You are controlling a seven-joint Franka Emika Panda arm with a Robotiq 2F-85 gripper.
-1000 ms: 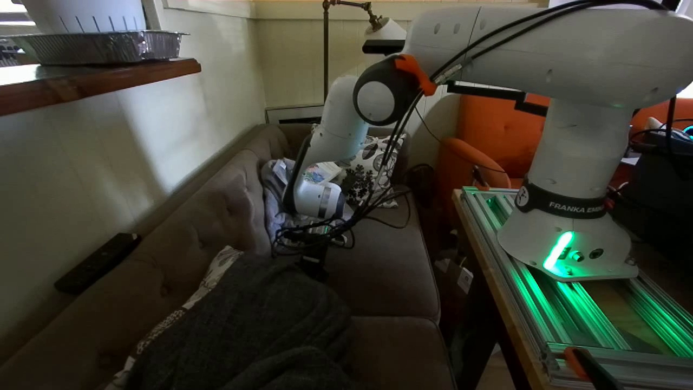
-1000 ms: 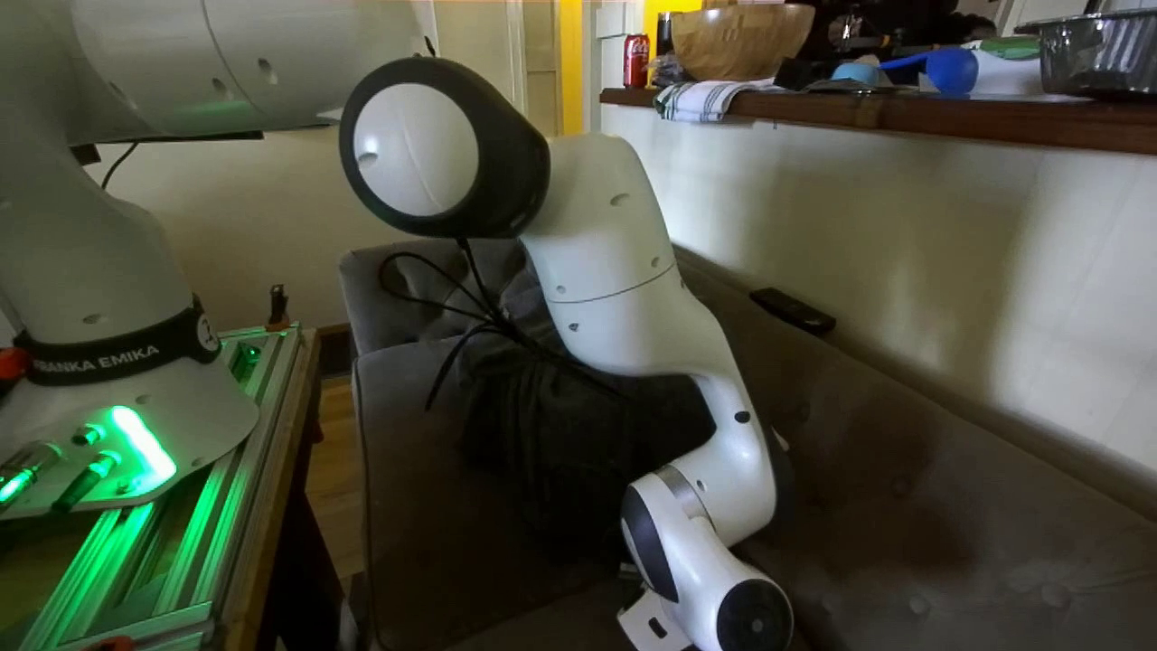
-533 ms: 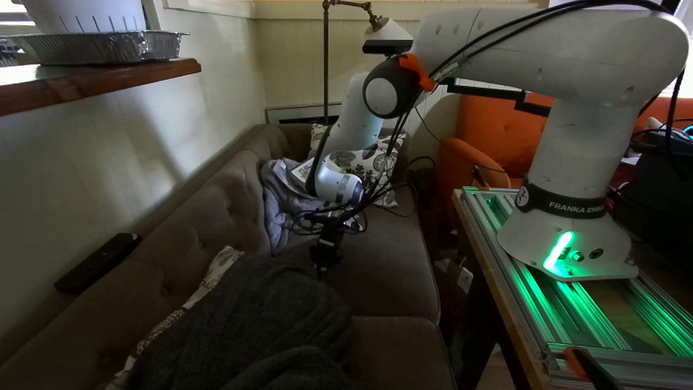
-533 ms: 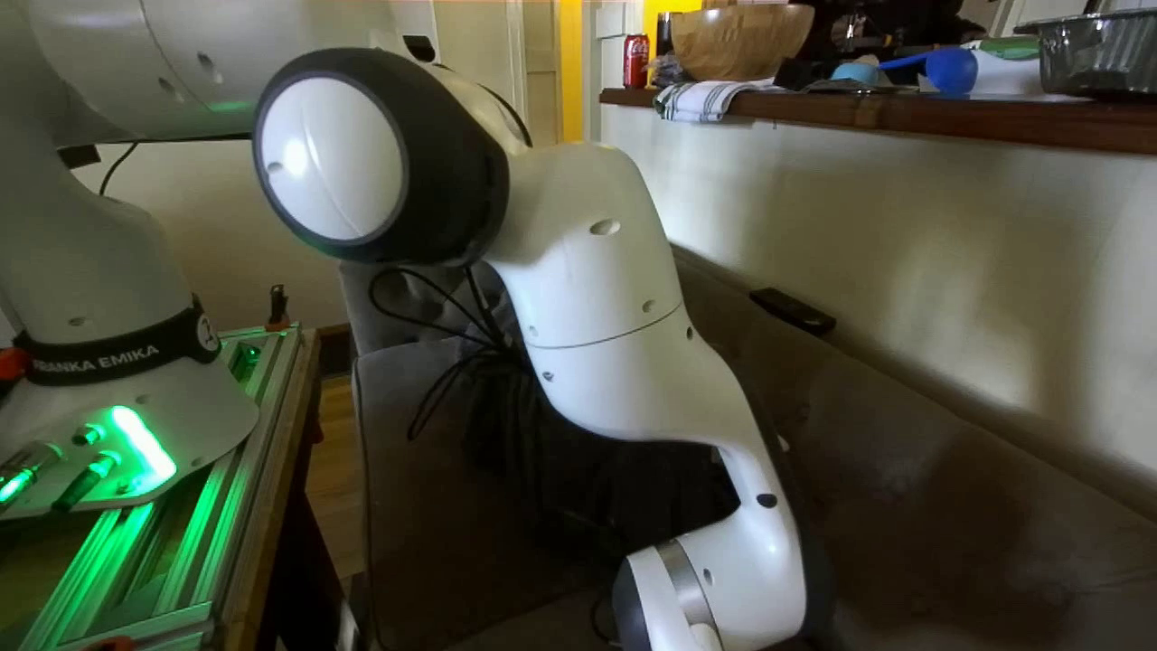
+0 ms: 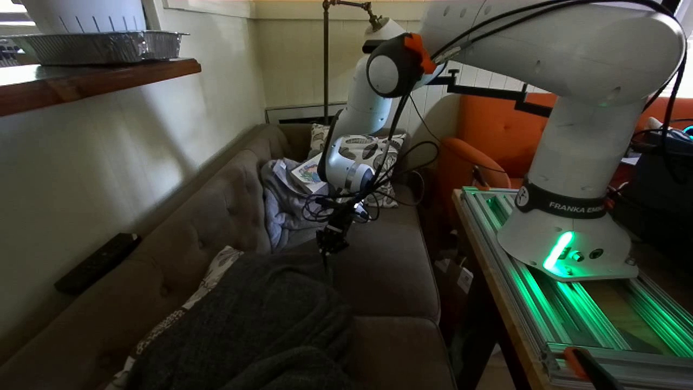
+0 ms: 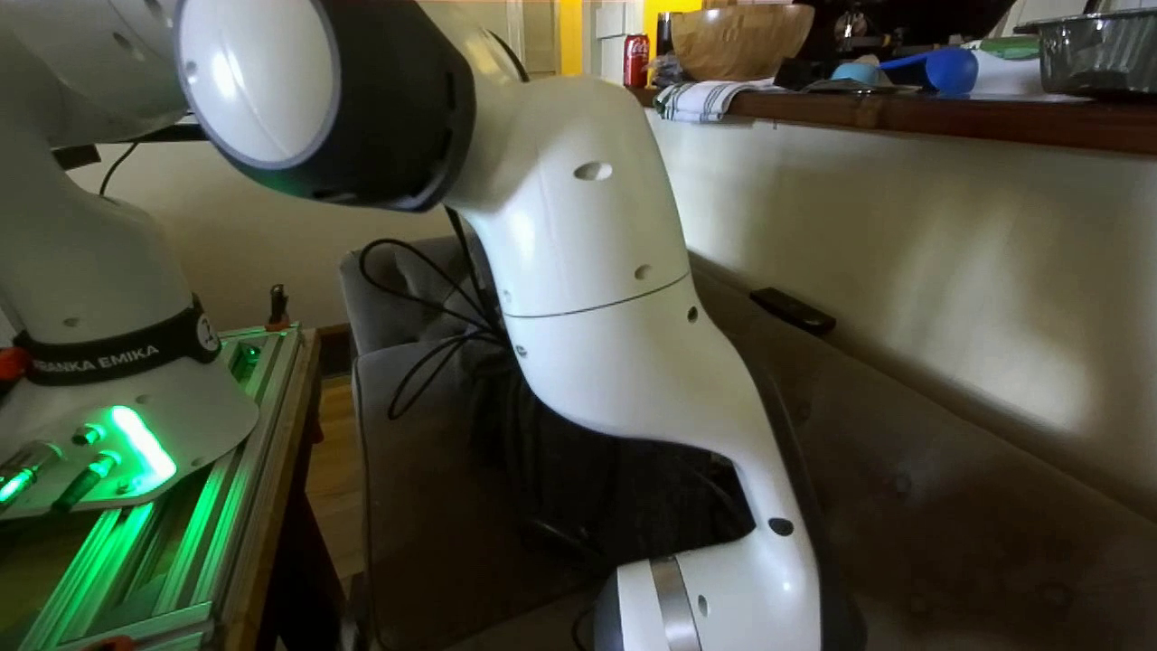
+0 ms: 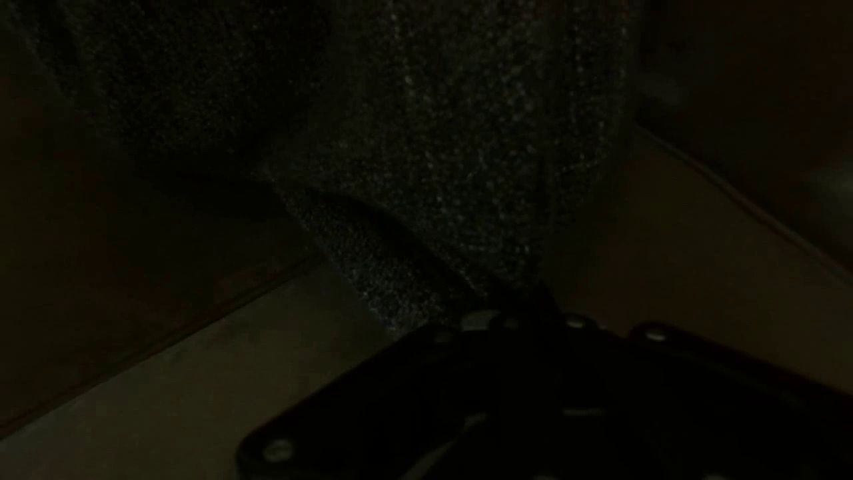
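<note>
A dark grey blanket (image 5: 260, 319) lies over the sofa seat and a patterned pillow (image 5: 222, 265). My gripper (image 5: 325, 260) points down at the blanket's far edge, just above the seat. In the wrist view, which is very dark, the blanket (image 7: 453, 147) narrows into folds that run to the fingertips (image 7: 523, 307). The fingers are close together with the blanket's edge pinched between them, and that edge is lifted. The exact grip point is dark. In an exterior view the blanket (image 6: 615, 488) is partly behind the arm and the gripper is out of frame.
The sofa (image 5: 379, 260) has its back along the wall. A light grey cloth (image 5: 287, 211), a book (image 5: 308, 173) and a patterned cushion (image 5: 373, 151) lie at its far end. A black remote (image 5: 97, 262) rests on the backrest. The robot's table (image 5: 487, 303) stands alongside. Cables hang around the wrist.
My gripper has moved up and to the right in an exterior view, away from the sofa back. The blanket's far edge has risen with it. The elbow has swung toward the robot base.
</note>
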